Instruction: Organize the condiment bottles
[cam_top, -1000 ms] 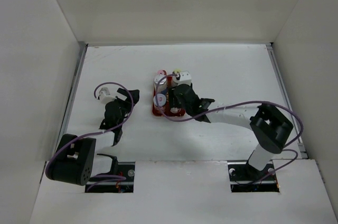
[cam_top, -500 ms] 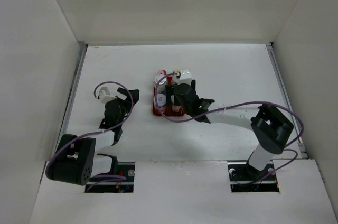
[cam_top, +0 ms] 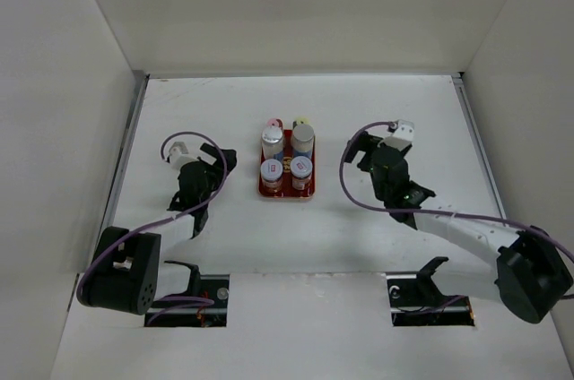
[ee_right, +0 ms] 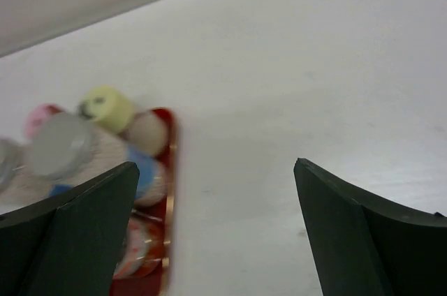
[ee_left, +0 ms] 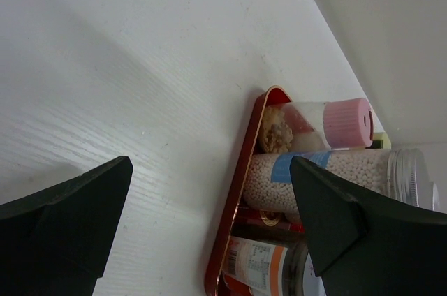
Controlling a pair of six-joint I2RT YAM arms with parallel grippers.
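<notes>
Several condiment bottles stand together in the flat red tray (cam_top: 287, 191) at mid table. At the back are a pink-lidded bottle (cam_top: 273, 122) and a yellow-lidded one (cam_top: 301, 121). Two silver-lidded bottles (cam_top: 303, 135) stand in the middle and two bottles with red-and-white lids (cam_top: 271, 170) at the front. My left gripper (cam_top: 220, 161) is open and empty just left of the tray. In its wrist view (ee_left: 209, 170) the tray rim (ee_left: 241, 191) and pink-lidded bottle (ee_left: 328, 125) show. My right gripper (cam_top: 370, 151) is open and empty, right of the tray. Its wrist view (ee_right: 215, 167) shows the yellow lid (ee_right: 105, 107), blurred.
White walls enclose the table on three sides. A metal rail (cam_top: 124, 160) runs along the left edge. Purple cables loop over both arms (cam_top: 350, 165).
My right gripper has pulled back from over the tray to the right, leaving a silver-lidded bottle standing in it. My left gripper has barely shifted.
</notes>
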